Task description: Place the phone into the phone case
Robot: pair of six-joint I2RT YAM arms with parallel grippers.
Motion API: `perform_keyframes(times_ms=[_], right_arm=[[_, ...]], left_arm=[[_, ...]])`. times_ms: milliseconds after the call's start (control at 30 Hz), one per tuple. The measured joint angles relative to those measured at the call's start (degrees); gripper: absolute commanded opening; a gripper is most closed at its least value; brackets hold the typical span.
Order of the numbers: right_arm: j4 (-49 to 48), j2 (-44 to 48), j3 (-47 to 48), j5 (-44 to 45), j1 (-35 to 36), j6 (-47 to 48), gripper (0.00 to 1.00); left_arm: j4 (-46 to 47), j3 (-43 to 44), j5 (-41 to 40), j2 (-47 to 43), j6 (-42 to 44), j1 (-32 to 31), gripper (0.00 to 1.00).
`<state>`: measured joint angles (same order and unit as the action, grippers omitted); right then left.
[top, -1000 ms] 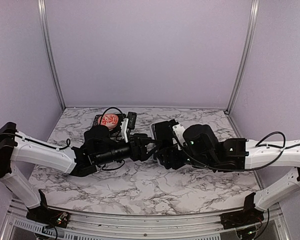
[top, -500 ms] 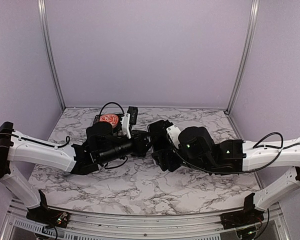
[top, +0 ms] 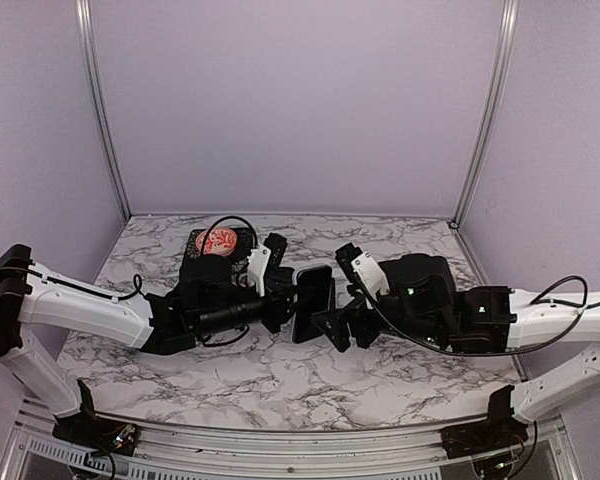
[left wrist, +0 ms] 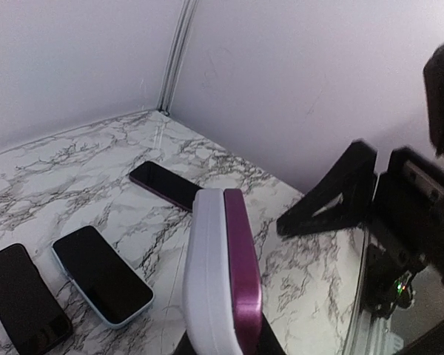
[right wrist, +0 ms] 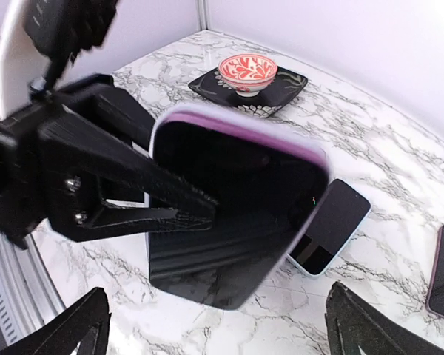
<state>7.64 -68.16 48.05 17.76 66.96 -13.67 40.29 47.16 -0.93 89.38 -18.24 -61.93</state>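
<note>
The phone, with a black screen and a purple edge, stands upright above the table. A lavender phone case lies flush along its back. How deep the phone sits in the case does not show. My left gripper is shut on the two together, and its black fingers cross the screen's left side. In the top view the phone hangs between both arms. My right gripper is open just right of it, with its fingertips wide apart and touching nothing.
A light blue phone, a black phone and a dark purple phone lie flat on the marble. A red patterned bowl sits on a black square plate at the back left. Walls enclose three sides.
My left gripper shut on the phone and case. My right gripper then opened wide and drew back to the right, leaving the phone in the left gripper alone.
</note>
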Motion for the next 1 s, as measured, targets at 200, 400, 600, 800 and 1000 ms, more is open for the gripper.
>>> perform_keyframes(times_ms=[200, 400, 600, 800, 1000], right_arm=[[-4.72, 11.89, -10.1, -15.89, -7.28, 10.43, 0.99], [-8.87, 9.35, -9.49, -27.34, -11.89, 20.0, 0.9], [-6.99, -5.03, 1.29, -36.83, -13.7, 28.89, 0.7], [-0.37, -16.02, 10.78, -45.81, -14.4, 34.64, 0.63], [5.18, -20.96, 13.62, -51.52, -14.45, 37.46, 0.51]], left_arm=[[-2.23, -3.87, 6.4, 4.61, 10.08, 0.11, 0.0], [8.5, -11.28, 13.77, 6.32, 16.33, 0.42, 0.0], [17.94, -15.21, 20.72, 8.09, 19.17, 3.23, 0.0], [21.53, -15.98, 25.42, 9.53, 19.19, 5.81, 0.0], [22.62, -16.17, 27.06, 10.05, 19.34, 6.54, 0.0]])
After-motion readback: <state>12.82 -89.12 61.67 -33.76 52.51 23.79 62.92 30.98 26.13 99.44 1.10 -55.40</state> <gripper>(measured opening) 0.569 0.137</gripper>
